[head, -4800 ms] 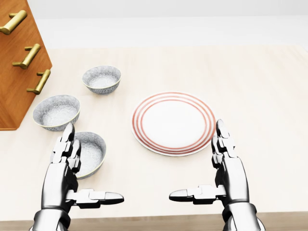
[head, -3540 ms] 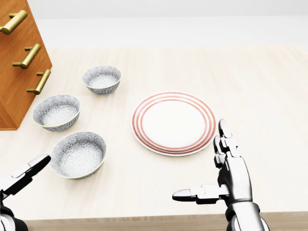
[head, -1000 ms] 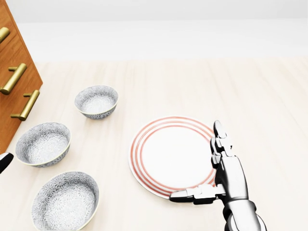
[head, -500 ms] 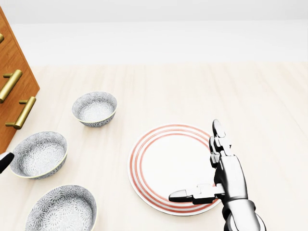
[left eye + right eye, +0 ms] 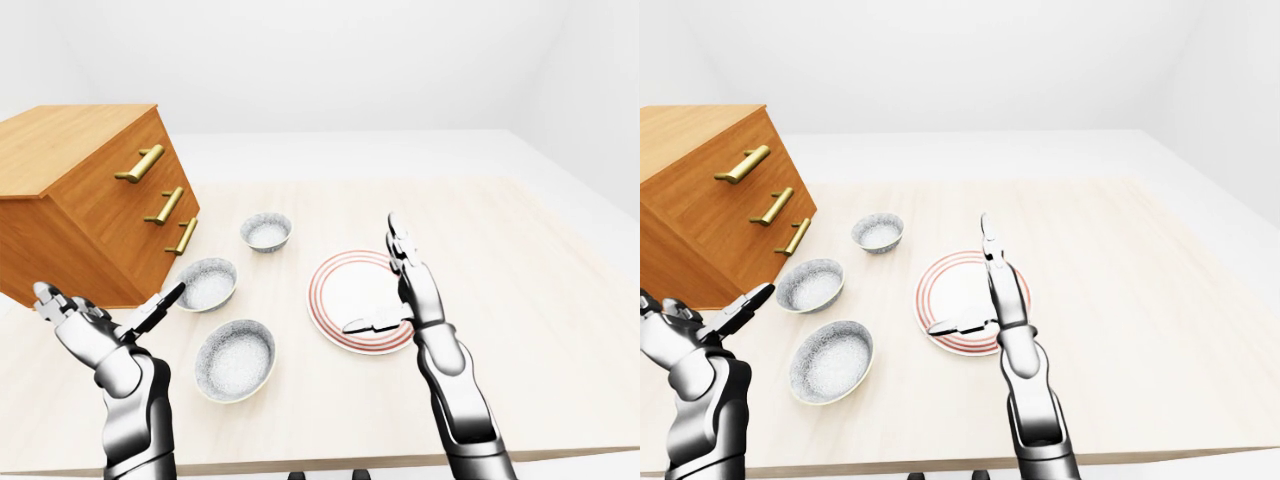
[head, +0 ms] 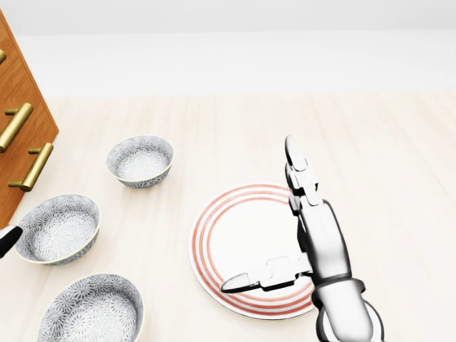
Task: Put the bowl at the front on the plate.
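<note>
Though apart, bowl (image 5: 235, 360) near robot hand (image 5: 88, 328)

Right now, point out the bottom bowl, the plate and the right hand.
bottom bowl (image 5: 235, 360): left-eye view, its inside.
plate (image 6: 228, 231): head view, bare white centre.
right hand (image 6: 320, 239): head view, middle of the hand.

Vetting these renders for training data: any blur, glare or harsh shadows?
Head view: sharp, flat even light; plate shows no glare, bowls cast only faint soft shadows. Left-eye view: equally sharp; right hand has a metallic sheen; dresser looks slanted by wide perspective.
</note>
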